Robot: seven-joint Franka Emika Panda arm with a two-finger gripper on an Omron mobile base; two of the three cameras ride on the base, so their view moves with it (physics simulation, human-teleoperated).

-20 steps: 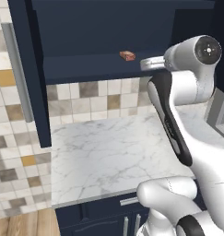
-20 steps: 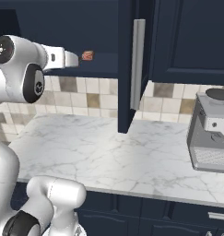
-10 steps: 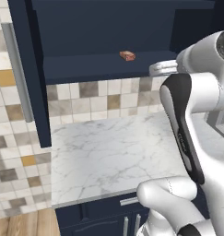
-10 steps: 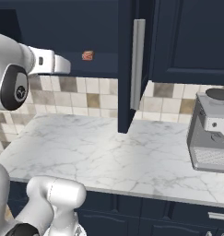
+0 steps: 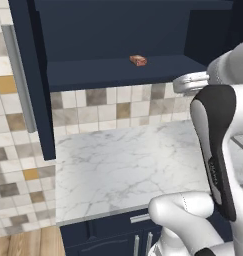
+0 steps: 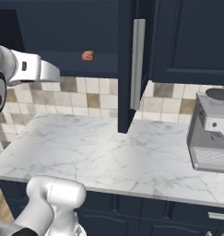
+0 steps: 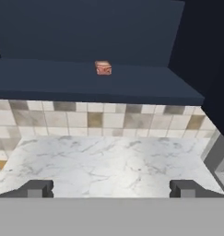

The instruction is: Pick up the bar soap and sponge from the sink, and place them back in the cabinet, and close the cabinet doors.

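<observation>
We see the bar soap (image 7: 103, 67), a small orange-red block with a whitish patch, lying flat on the cabinet (image 7: 62, 80) shelf, too small to judge its long axis. The gripper (image 7: 111, 188) stands wide open, empty.

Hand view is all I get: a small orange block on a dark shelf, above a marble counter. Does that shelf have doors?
Observer: Yes. In the right base view a cabinet door stands open to the right of the bar soap.
Operator: Is there one on the other side too?
Observer: The left base view shows a second door open at the left, with a long silver handle.
Operator: Anything standing lower down?
Observer: A grey appliance sits at the right end of the counter.
</observation>
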